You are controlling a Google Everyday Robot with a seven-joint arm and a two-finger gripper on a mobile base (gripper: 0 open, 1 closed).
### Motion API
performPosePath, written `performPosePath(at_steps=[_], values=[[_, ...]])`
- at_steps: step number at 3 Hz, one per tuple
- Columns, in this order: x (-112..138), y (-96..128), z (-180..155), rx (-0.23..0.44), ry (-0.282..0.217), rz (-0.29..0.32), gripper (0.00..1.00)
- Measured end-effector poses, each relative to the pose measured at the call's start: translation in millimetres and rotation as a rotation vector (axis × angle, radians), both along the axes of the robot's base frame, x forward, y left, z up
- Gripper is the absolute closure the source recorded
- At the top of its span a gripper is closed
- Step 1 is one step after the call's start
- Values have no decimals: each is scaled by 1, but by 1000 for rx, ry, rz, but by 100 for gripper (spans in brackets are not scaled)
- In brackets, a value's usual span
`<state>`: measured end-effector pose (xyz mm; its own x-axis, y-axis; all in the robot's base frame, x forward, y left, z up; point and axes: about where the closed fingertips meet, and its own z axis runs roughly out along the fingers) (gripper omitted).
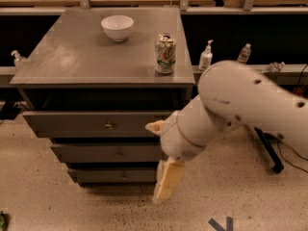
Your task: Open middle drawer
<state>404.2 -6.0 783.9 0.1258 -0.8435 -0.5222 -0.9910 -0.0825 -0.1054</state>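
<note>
I had the gripper (166,182) hanging low, fingers apart, w/ the middle drawer (91,153) knob (119,153) up-left of it, so I risked snagging the bottom drawer (106,175) instead

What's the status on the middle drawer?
Gripper low at cabinet's front right, short of the knob. Middle drawer looks shut, knob untouched. Nothing between them; can and bowl sit up top.

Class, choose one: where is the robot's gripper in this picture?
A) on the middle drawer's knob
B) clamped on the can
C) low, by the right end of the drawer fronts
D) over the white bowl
C: the gripper hangs low at the right end of the drawer fronts, apart from the middle drawer and its knob; the bowl and can stand up on the cabinet top.
</note>
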Motion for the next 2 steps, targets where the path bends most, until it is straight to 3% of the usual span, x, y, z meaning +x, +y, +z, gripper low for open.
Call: performPosePath(at_steps=[1, 2], values=[[-1, 42, -30, 30, 3, 28, 0], [0, 54, -30, 33, 3, 37, 0]])
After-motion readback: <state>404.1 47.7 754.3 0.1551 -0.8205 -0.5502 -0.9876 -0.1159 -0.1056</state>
